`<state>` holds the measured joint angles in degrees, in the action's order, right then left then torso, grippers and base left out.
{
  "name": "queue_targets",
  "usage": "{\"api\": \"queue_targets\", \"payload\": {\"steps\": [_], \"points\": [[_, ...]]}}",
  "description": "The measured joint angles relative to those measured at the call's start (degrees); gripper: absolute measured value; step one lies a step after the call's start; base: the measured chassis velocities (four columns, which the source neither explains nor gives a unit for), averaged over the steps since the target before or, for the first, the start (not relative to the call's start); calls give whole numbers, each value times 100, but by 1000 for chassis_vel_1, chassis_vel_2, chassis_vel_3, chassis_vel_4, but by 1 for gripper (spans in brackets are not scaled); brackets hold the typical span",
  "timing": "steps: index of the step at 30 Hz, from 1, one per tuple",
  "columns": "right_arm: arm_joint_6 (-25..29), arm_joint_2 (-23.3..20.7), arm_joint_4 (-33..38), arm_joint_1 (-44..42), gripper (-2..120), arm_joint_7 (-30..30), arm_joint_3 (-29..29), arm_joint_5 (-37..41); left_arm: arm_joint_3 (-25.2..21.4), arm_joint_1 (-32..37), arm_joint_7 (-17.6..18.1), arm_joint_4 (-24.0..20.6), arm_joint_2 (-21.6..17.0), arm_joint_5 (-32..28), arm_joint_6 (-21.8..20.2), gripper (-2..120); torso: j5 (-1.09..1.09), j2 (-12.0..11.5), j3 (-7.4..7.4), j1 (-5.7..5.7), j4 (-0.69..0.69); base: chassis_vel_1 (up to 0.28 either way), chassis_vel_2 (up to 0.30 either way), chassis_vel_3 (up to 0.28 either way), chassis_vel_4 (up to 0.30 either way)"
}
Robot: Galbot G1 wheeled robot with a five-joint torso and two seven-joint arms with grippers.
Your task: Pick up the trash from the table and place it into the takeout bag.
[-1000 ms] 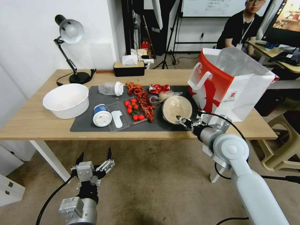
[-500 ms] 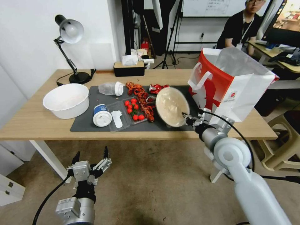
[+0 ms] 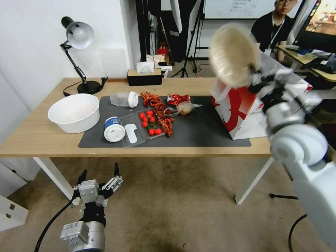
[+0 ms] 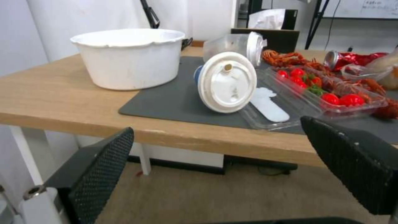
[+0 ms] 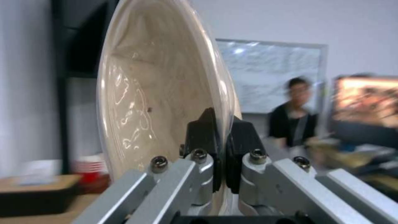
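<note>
Beige and round, the disposable bowl (image 3: 232, 54) hangs in the air on edge above the open top of the boxy red-and-white paper takeout bag (image 3: 245, 108), which stands at the right end of the dark grey rectangular mat (image 3: 206, 131) on the long light-wood table (image 3: 38, 134). The right gripper (image 5: 219, 155) has its black fingers closed tight on the bowl's rim, one inside and one outside. On the mat lie a crushed red can (image 3: 178, 99), a knotted clear plastic bag (image 3: 183, 108), a blue-white lidded cup (image 3: 114, 129) and a clear white-capped container (image 3: 124, 99). The left gripper (image 3: 98, 178) hangs low before the table edge, jaws spread wide and empty.
</note>
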<state>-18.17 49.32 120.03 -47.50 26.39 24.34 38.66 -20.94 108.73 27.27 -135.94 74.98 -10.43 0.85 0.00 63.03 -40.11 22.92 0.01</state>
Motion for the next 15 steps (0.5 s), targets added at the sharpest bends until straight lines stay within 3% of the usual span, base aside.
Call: {"api": "queue_targets", "payload": {"steps": [8,13,15], "points": [[-250,-108,-399,101,2,424,-9,-373,8,-20,4,34,8,-53,-34,100,1,0,0,0,-1,0,0,0,0],[-242,-35,-405,12,22,411,30,-335,24,-53,5,60,2,-71,-43,100,-1,0,0,0,-2,0,0,0,0],[-235,-29,-406,8,23,407,31,-326,24,-53,5,64,-1,-71,-43,100,0,0,0,0,-2,0,0,0,0]]}}
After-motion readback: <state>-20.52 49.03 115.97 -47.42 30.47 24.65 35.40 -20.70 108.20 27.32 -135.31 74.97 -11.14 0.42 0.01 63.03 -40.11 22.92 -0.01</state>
